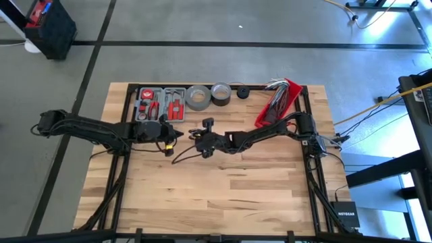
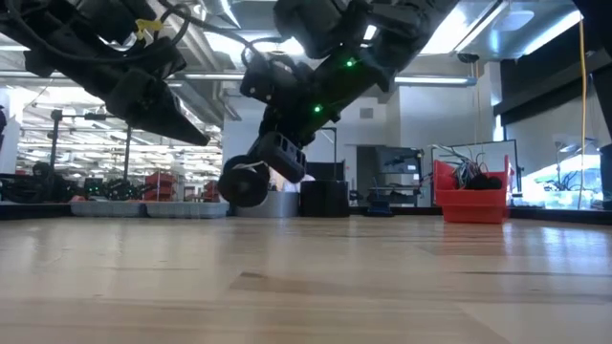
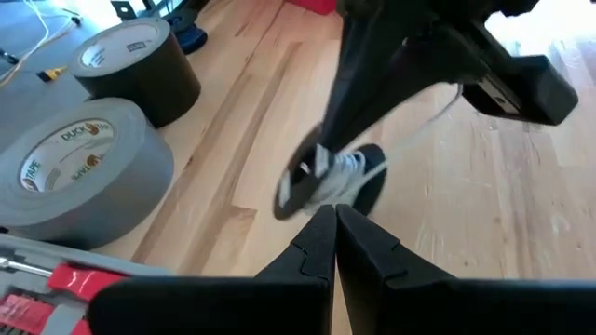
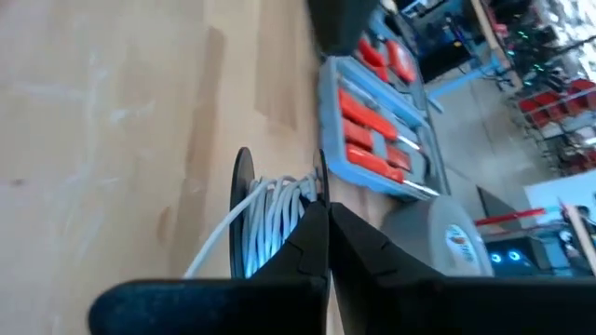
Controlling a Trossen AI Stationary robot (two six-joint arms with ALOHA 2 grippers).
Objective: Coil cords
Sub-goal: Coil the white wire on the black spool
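A small black spool (image 3: pixel 331 179) wound with the thin white cord (image 4: pixel 270 219) hangs a little above the table's middle (image 2: pixel 244 183). My right gripper (image 4: pixel 328 216), reaching in from the right, is shut on it. One strand of the cord (image 3: pixel 419 126) leads off the spool past the right arm. My left gripper (image 3: pixel 333 216) is shut, and its tips stand just short of the spool on the spool's left side (image 2: pixel 196 139). Nothing shows between its fingers. My right gripper pinches the rim of one spool flange (image 4: pixel 321 191) between its two fingers. The fingers slant down from the table's right side. The spool hangs below the fingertips, clear of the wood, with its flat face (image 2: pixel 239 186) toward the table's near edge. My left gripper: I cannot tell whether its tips touch the cord windings (image 3: pixel 340 167).
Two grey tape rolls (image 1: pixel 198 96) (image 1: pixel 221 92) and a grey case of red tools (image 1: pixel 160 102) stand along the far edge. A red bin with wires (image 1: pixel 280 101) is at the far right. Bare wood (image 1: pixel 223 196) lies toward the near edge.
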